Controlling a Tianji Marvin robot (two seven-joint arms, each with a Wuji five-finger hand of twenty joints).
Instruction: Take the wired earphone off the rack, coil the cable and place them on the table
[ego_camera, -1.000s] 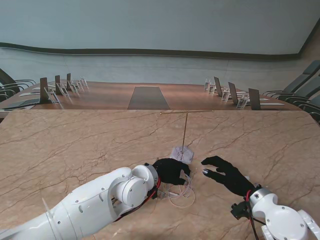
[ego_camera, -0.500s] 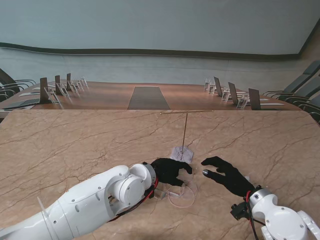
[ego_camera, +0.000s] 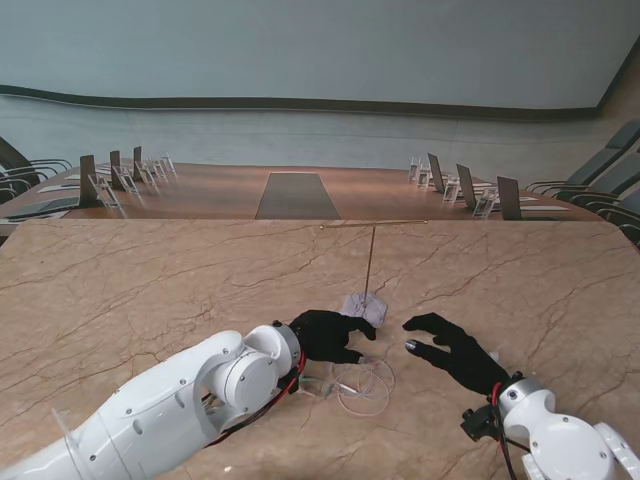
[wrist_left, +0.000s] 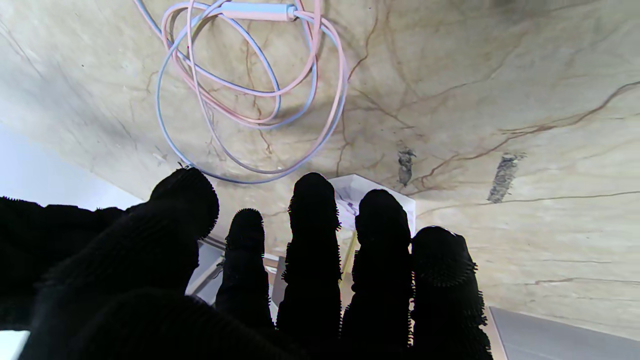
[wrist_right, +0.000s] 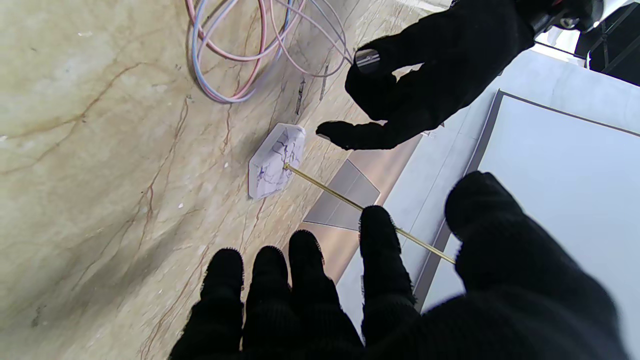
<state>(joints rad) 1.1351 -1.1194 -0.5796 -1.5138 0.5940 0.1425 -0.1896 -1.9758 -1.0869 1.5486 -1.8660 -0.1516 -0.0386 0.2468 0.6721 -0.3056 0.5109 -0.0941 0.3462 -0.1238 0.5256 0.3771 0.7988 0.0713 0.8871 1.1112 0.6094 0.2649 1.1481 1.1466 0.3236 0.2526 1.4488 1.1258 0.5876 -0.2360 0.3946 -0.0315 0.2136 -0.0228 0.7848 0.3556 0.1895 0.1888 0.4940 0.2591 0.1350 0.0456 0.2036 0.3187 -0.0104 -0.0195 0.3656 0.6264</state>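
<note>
Earphone cable (ego_camera: 362, 384): I see it lying in loose pink and pale-blue loops on the marble worktop (ego_camera: 150, 290), nearer to me than the rack's base. In the left wrist view (wrist_left: 250, 95) the loops overlap several times, with a pale inline piece across one side of the coil. The right wrist view (wrist_right: 235, 55) shows the same loops flat on the stone. I cannot make out the earbuds.

Rack (ego_camera: 366, 295): a thin brass post with a crossbar at its top, upright on a white marbled base (wrist_right: 276, 161). Nothing hangs on the bar that I can see.

Left robot hand (ego_camera: 330, 335): black-gloved, palm down, just left of the coil and beside the rack's base. Its fingers (wrist_left: 312, 225) are stretched out side by side and hold nothing (the cable lies apart from the fingertips in the wrist view).

Right robot hand (ego_camera: 452, 350): also black-gloved, hovering to the right of the coil and the base, fingers spread and slightly curled, empty. In its own wrist view (wrist_right: 350, 300) the fingers point toward the post and the left robot hand (wrist_right: 425, 65) shows beyond it.

Spacing: the two robot hands sit either side of the coil, neither touching it.
</note>
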